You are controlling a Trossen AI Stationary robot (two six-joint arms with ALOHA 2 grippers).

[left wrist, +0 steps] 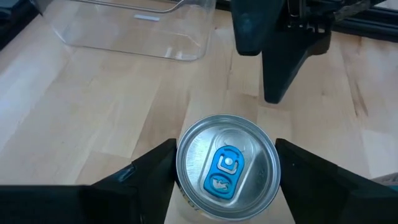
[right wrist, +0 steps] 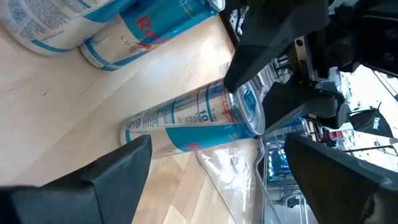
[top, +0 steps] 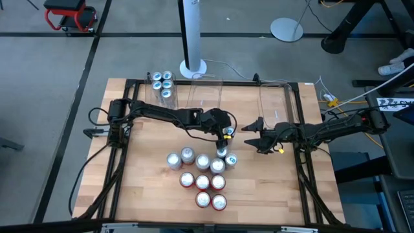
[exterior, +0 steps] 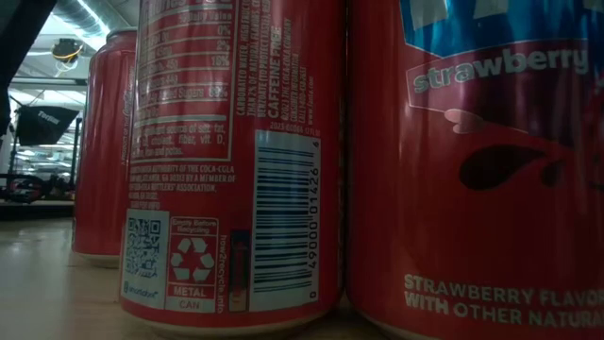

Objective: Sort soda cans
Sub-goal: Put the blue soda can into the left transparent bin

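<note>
The left pincer (top: 224,137) is part open around a blue-tab can (left wrist: 227,167) near the middle of the bench (top: 149,194), beside the other cans (top: 202,181). The right pincer (top: 249,133) waits nearby, wide open, holding nothing.

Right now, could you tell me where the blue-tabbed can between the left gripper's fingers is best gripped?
Grip the blue-tabbed can on its round side wall just under the rim, coming down from above. It stands upright, and the left gripper already brackets it with a finger on either side.

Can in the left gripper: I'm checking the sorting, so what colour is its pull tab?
Blue, on the can with a silver top; clearest in the left wrist view.
</note>
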